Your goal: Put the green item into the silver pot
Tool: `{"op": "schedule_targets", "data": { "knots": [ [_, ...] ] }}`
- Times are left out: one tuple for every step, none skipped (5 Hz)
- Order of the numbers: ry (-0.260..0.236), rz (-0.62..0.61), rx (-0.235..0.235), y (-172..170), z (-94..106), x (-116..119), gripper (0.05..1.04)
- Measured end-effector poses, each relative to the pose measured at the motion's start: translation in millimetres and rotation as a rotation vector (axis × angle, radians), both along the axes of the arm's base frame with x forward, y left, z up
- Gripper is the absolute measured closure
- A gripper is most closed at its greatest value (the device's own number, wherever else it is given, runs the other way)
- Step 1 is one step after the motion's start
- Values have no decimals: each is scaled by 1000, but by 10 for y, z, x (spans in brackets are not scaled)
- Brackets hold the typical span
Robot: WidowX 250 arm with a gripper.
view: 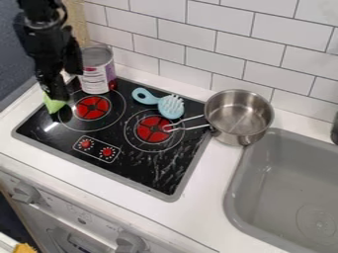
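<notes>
The black gripper [55,93] hangs at the upper left, over the left edge of the stove top. Right at its lower end is the green item [53,103], partly hidden behind it; whether it is held cannot be made out. The silver pot [239,117] stands upright on the right, between the stove top and the sink, its inside visible from above and its wire handle pointing left over the burner.
Close to the gripper's right, an opened can [96,78] stands at the back of the stove top [132,165]. A light-blue brush [170,106] lies between can and pot. The grey sink [287,183] is at the right, and a tiled wall [218,44] runs behind.
</notes>
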State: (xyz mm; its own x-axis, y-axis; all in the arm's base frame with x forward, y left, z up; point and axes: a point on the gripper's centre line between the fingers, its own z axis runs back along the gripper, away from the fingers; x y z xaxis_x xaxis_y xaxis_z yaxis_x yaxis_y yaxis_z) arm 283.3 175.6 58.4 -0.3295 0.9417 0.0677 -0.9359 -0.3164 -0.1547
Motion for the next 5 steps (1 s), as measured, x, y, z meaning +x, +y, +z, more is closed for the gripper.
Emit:
{"op": "schedule_targets", "data": {
  "knots": [
    [31, 7, -3, 86, -152, 81, 83],
    [49, 28, 13, 152, -203, 101, 83],
    [58, 65, 32, 246, -211, 49, 83],
    [77, 97, 37, 335, -297, 4, 83],
    [100, 129, 39, 447, -363, -19, 83]
  ]
}}
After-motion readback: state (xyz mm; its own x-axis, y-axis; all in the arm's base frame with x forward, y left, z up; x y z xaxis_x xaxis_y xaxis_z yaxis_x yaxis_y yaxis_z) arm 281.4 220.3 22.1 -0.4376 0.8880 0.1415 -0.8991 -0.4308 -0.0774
